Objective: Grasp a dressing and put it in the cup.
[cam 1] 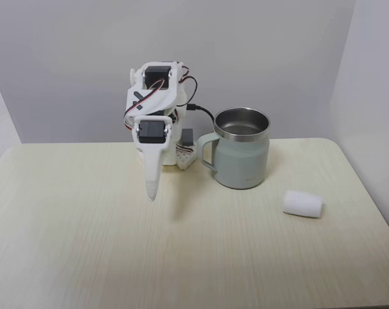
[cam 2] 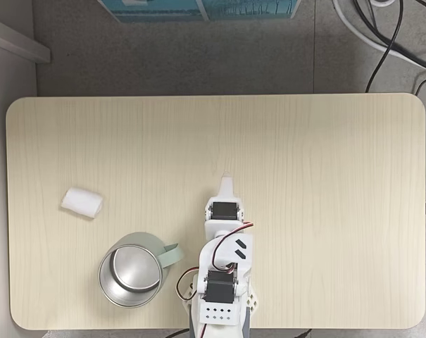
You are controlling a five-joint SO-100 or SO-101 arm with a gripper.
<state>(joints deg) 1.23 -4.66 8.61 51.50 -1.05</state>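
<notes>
The dressing (cam 1: 303,203) (cam 2: 82,202) is a small white soft roll lying on its side on the light wood table, a little to the front right of the cup in a fixed view. The cup (cam 1: 242,156) (cam 2: 132,271) is a pale mint-green mug with a steel interior, standing upright with its handle toward the arm. My white gripper (cam 1: 152,192) (cam 2: 227,182) hangs folded near the arm's base, pointing down at the table, shut and holding nothing. It is well apart from the dressing, with the cup between them.
The arm's base (cam 2: 220,310) sits at the table's edge beside the cup. Cables (cam 2: 389,42) lie on the floor beyond the table (cam 2: 325,155). A grey wall (cam 1: 258,51) backs the table.
</notes>
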